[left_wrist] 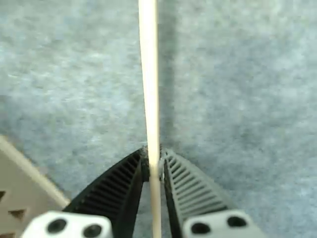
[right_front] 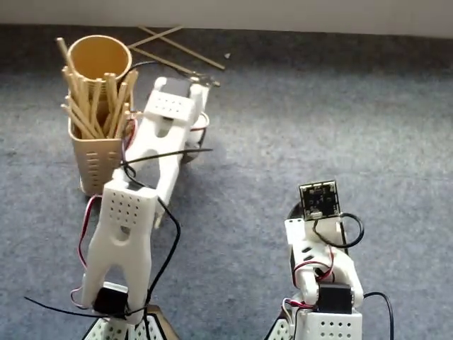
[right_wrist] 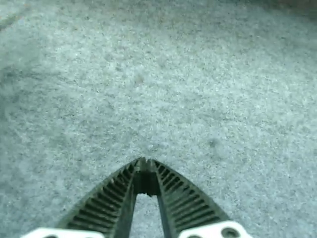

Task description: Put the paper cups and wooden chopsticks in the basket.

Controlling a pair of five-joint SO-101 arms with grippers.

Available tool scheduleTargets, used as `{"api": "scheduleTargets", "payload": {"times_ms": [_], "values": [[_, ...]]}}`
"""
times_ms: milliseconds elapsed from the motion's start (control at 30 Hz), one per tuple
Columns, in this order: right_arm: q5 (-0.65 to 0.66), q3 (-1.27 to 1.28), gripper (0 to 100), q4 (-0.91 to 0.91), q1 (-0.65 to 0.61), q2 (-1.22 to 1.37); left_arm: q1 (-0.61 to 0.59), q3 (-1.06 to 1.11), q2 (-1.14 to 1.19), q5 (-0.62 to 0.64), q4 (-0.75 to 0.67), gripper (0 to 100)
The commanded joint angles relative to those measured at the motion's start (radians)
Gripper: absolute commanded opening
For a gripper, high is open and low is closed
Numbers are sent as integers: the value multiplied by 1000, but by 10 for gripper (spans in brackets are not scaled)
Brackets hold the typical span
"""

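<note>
At the far left of the grey carpeted worktop [right_front: 318, 106], a tan basket [right_front: 99, 159] stands upright. A paper cup [right_front: 99, 60] sits in it, mouth up, with a bunch of wooden chopsticks [right_front: 88, 106] leaning around the cup inside the basket. Loose chopsticks [right_front: 180, 49] lie crossed on the worktop behind the basket, near the back edge. The left arm [right_front: 159, 142] is stretched out just beside the basket. The left end effector [left_wrist: 154, 166] is pinching a single chopstick [left_wrist: 148, 74] between its ribbed fingers, and the stick runs straight out past the tips over the carpet. A corner of the basket wall [left_wrist: 20, 198] sits close beside it. The right arm [right_front: 322, 262] is folded back near its base, well apart from the basket. The right end effector [right_wrist: 144, 171] is pressed together with nothing in it, above bare carpet.
</note>
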Motion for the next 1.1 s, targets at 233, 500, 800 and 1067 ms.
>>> {"api": "scheduleTargets", "payload": {"times_ms": [233,500,800,1067], "values": [[-5,111,20,-27,8,-16,-53,-127,-59,-133,29,4],[-5,113,20,-28,8,-16,-53,-130,-338,-230,23,4],[-5,114,20,-28,8,-16,-53,-131,-645,-327,17,4],[-5,116,20,-28,8,-16,-82,-131,-866,-345,-91,4]]}}
